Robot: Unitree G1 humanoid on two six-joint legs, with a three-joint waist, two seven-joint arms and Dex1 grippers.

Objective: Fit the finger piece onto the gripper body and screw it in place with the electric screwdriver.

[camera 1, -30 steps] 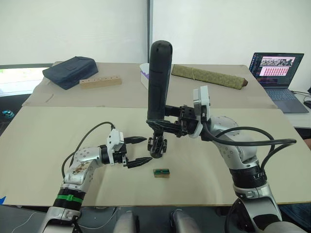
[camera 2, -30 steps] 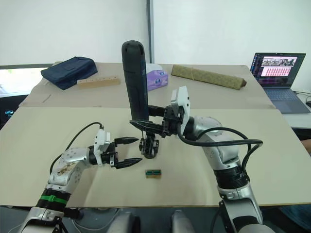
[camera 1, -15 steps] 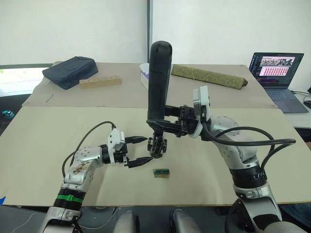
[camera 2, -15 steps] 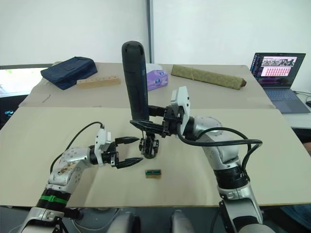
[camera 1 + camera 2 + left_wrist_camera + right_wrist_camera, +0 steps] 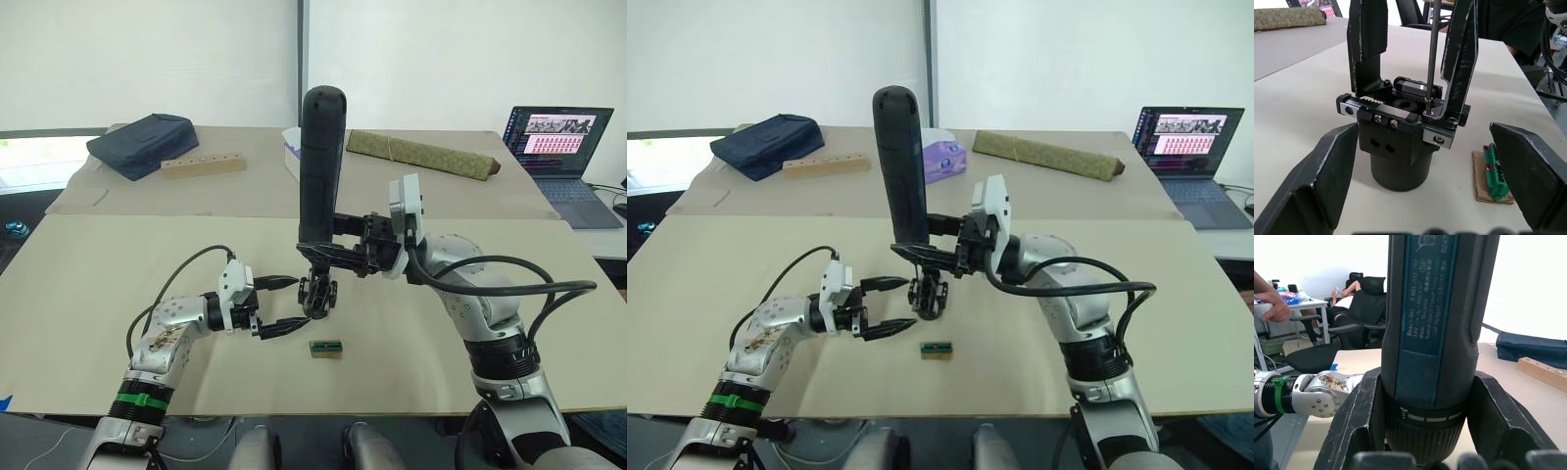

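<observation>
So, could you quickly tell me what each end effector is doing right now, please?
Left end effector: open, holding nothing, beside the squat black cylindrical gripper body.
Right end effector: closed on the long matte-black electric screwdriver.

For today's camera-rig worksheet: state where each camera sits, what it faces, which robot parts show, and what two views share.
Left and right eye: on the head, looking down over the table; both arms show.
Left wrist: along the open left gripper at the gripper body.
Right wrist: along the right gripper, shut on the screwdriver; the left arm shows.
Shared: eye and left wrist views show the body and the green part.
</observation>
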